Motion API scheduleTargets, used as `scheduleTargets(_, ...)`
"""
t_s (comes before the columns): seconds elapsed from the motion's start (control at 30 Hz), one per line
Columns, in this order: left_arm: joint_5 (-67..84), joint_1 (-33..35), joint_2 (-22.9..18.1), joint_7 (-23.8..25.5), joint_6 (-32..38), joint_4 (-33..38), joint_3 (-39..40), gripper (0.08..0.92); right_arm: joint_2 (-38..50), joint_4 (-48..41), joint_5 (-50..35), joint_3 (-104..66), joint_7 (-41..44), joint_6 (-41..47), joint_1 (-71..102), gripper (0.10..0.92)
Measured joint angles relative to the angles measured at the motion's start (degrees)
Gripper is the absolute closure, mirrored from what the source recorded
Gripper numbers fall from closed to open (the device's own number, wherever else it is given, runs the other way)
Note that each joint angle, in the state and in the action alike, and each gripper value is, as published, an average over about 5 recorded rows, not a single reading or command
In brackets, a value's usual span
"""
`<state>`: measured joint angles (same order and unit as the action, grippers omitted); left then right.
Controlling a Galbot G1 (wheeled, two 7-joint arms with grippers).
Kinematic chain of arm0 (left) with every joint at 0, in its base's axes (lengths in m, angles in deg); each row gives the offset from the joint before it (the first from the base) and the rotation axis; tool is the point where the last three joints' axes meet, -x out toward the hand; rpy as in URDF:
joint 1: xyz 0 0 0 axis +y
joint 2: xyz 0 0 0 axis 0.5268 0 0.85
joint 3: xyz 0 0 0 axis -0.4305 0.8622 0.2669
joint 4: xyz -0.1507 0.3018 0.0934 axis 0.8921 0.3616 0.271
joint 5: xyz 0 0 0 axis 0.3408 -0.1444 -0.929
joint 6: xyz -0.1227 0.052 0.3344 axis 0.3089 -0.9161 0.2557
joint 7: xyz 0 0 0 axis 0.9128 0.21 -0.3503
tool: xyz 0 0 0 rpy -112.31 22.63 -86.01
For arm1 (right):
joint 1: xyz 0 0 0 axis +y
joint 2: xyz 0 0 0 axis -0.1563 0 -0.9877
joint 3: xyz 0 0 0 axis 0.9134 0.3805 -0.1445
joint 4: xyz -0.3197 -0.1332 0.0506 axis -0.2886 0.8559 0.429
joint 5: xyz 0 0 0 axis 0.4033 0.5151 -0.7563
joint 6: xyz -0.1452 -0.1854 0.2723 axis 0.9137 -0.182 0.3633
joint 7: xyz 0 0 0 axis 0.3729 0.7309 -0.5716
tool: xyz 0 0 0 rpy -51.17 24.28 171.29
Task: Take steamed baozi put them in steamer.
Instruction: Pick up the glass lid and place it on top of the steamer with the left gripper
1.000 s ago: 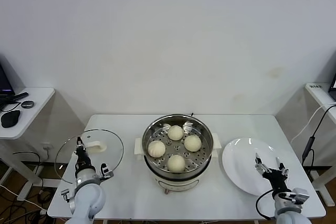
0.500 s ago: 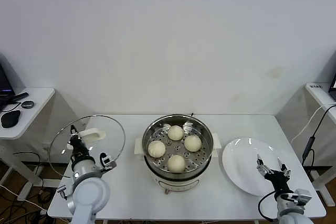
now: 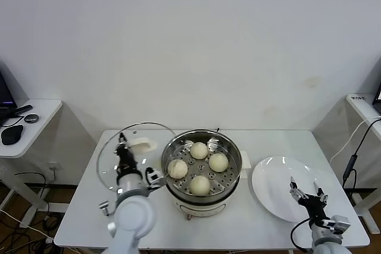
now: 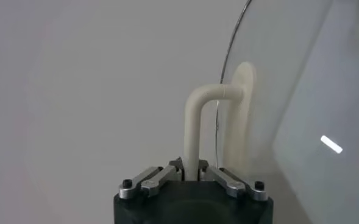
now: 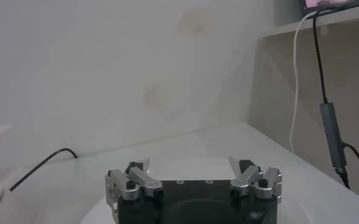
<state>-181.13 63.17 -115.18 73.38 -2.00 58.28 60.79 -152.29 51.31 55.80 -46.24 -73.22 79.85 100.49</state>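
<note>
Left tool (image 3: 123,147) clamped on white handle (image 4: 199,125) of glass lid (image 3: 136,150), held tilted up just left of steamer (image 3: 201,165). Four baozi (image 3: 199,167) sit inside steamer, mid-counter (image 3: 250,218). Right tool (image 3: 305,192) spread apart, empty, above white plate (image 3: 274,185).

no legible txt, labels, nos.

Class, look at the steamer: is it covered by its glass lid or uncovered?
Uncovered. The steamer shows four baozi inside, while the left gripper holds the glass lid upright beside it by the handle.
</note>
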Motion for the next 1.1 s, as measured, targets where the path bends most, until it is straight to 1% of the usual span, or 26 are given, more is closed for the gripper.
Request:
scheduleTargets(0.33,0.76,-5.81,-3.45,0.73,-0.29,-4.31,9.65,0.822,-0.69,-0.62,0.84,-0.61,0.03,0.12,-0.21,0.203)
scheduleTargets(0.53,3.81,-8.38,-3.82,-1.32,-0.40,-7.63,14.81,0.822,-0.88,-0.99,1.06,-0.62,0.07,0.09,-0.36,0.203)
scheduleTargets(0.87,3.41,-8.95,-4.88,-3.72,-0.46,-11.72,19.06,0.822,-0.95,-1.22,1.10,-0.47,0.12,0.10,-0.80,0.203)
scheduleTargets(1.1,0.55,-8.59,-5.61,-4.15,-0.46,-13.42,20.73,0.822,-0.87,-1.32,1.10,-0.44,0.21,0.04,-0.69,0.203)
